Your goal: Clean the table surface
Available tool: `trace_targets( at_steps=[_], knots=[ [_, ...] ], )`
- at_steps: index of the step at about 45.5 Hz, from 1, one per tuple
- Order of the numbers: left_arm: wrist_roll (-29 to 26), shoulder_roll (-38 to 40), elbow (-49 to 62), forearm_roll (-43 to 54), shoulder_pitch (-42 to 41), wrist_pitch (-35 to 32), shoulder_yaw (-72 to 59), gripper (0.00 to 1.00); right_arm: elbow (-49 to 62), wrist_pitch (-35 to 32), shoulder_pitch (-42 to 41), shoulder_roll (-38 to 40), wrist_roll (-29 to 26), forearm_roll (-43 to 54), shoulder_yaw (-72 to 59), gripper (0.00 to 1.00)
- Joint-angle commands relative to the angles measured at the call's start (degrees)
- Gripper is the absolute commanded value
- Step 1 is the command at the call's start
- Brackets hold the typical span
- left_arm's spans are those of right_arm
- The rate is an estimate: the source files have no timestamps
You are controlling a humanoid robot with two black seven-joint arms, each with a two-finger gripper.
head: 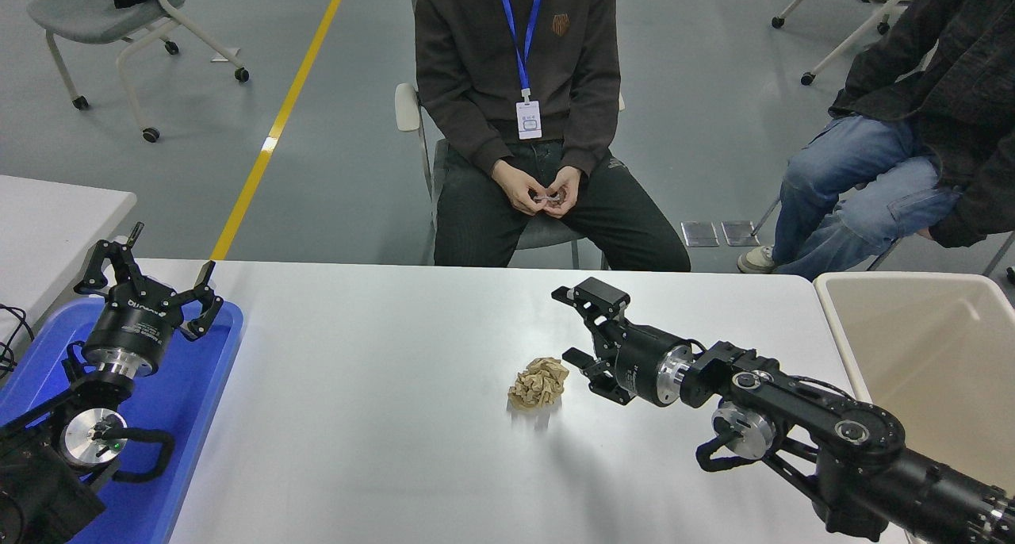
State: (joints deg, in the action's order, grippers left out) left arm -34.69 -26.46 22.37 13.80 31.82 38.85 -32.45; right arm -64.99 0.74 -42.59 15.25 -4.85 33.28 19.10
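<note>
A crumpled ball of brown paper [538, 382] lies near the middle of the white table surface [381, 417]. My right gripper [569, 327] is open just to the right of the ball, fingers pointing left, the lower finger almost at the paper's edge. Nothing is between its fingers. At the lower left my left gripper [151, 268] is parked, open, above the blue tray [202, 369].
A beige bin [936, 346] stands at the table's right end. A person sits on a chair just beyond the far edge, hands together in the lap; a second person sits at the upper right. A smaller white table [55, 219] is at the left.
</note>
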Motion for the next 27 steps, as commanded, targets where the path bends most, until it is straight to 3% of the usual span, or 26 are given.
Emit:
trace_targets(
  at_steps=[1, 6, 10, 27],
  knots=[
    [0.0, 0.0, -0.1, 0.0, 0.0, 0.0, 0.0, 1.00, 0.6, -0.3, -11.7, -0.7, -15.8, 0.6, -12.9, 1.00],
    [0.0, 0.0, -0.1, 0.0, 0.0, 0.0, 0.0, 1.00, 0.8, -2.0, -16.3, -1.8, -26.4, 0.6, -15.7, 1.00],
    [0.0, 0.0, 0.0, 0.0, 0.0, 0.0, 0.0, 1.00, 0.8, -5.6, -17.6, -2.6, -30.2, 0.5, -15.1, 1.00],
    [0.0, 0.0, 0.0, 0.0, 0.0, 0.0, 0.0, 1.00, 10.9, -4.3, -15.3, -15.2, -34.4, -6.5, -10.1, 1.00]
  ],
)
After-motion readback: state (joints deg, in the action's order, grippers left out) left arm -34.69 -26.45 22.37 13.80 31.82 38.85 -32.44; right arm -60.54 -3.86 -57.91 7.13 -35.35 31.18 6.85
